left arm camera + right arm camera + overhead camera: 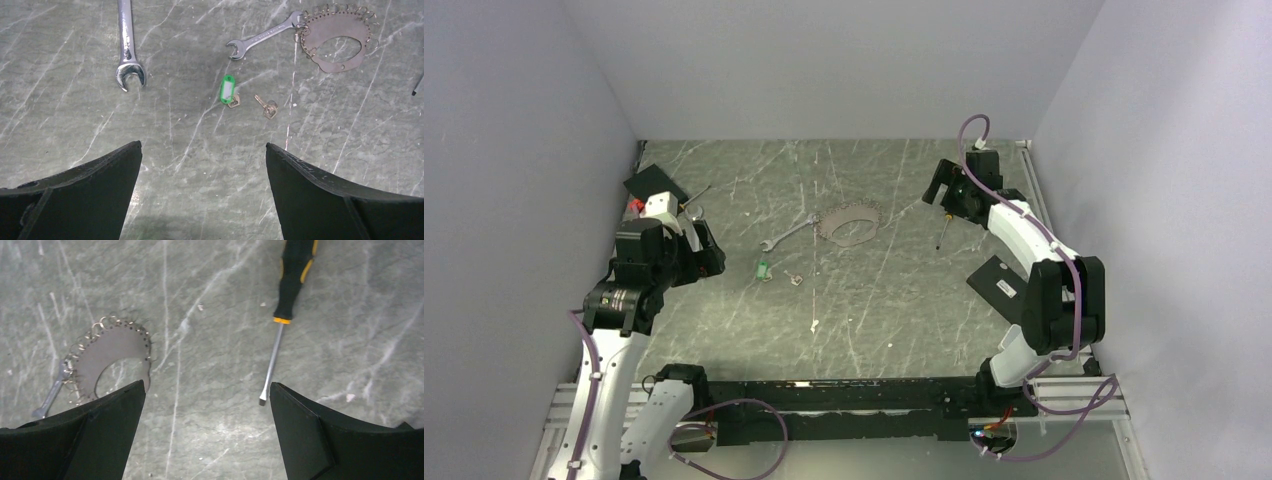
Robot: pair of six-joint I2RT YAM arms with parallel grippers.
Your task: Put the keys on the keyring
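On the grey marbled tabletop (874, 320), just left of centre in the overhead view: a tiny key with a bright green head (764, 268) and, just beside it to the right, a small plain silvery key (795, 280), both loose and apart from the dull grey oval keyring (849, 222), a flat holed plate fringed with small wire rings, above and to their right. Judged barely begun: neither key threaded, both yet to be lifted and hooked on. Against the keyring's left edge, one end of a slim silver open-ended wrench (789, 233). At left of frame, the left gripper (202, 150), spread wide to the left of the keys, holding nothing. At upper right, the right gripper (207, 387), likewise wide apart and empty, beside a black-and-yellow screwdriver (287, 280). No tray, box or other container anywhere in view.
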